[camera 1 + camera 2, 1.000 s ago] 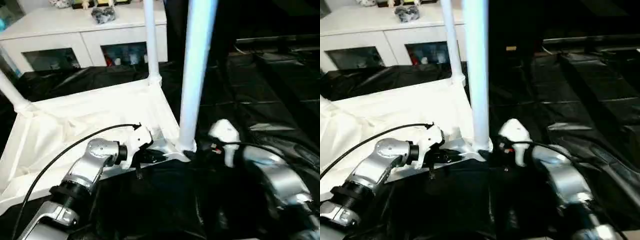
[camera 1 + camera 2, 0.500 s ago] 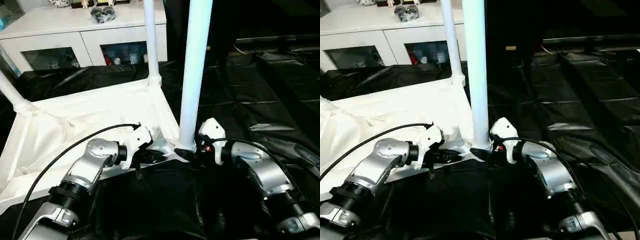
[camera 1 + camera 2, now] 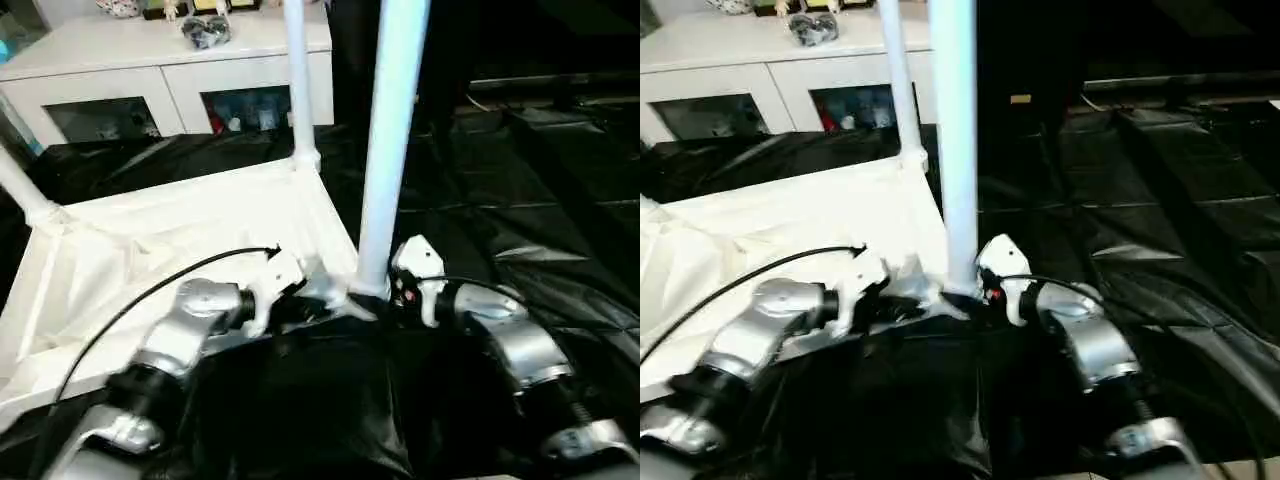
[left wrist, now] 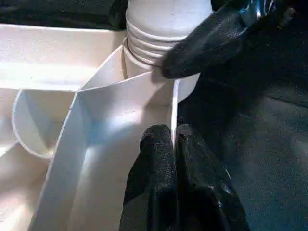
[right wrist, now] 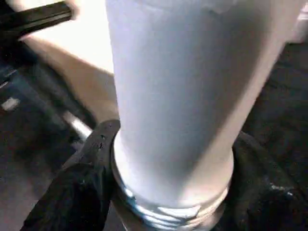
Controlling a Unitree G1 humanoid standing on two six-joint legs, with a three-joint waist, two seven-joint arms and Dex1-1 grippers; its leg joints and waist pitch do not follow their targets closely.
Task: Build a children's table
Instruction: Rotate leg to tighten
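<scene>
The white tabletop [image 3: 180,230] lies upside down on black sheeting, ribbed underside up. Three white legs stand in its corner sockets: a near one [image 3: 390,150], a far one [image 3: 298,80] and one at the left edge [image 3: 25,195]. My left gripper [image 4: 174,137] is shut on the tabletop's thin rim wall, right beside the near leg's socket. My right gripper [image 3: 375,300] sits at the base of the near leg [image 5: 173,96], one black finger [image 5: 91,163] pressed against each side just above the threaded end.
A white cabinet [image 3: 170,60] with glass-fronted compartments stands behind the tabletop, small objects on top. Crinkled black sheeting [image 3: 500,200] covers the floor to the right and in front. A black cable [image 3: 150,290] arcs over my left forearm.
My right gripper has moved left to the near leg's base and closed in around it. My left gripper stays on the rim.
</scene>
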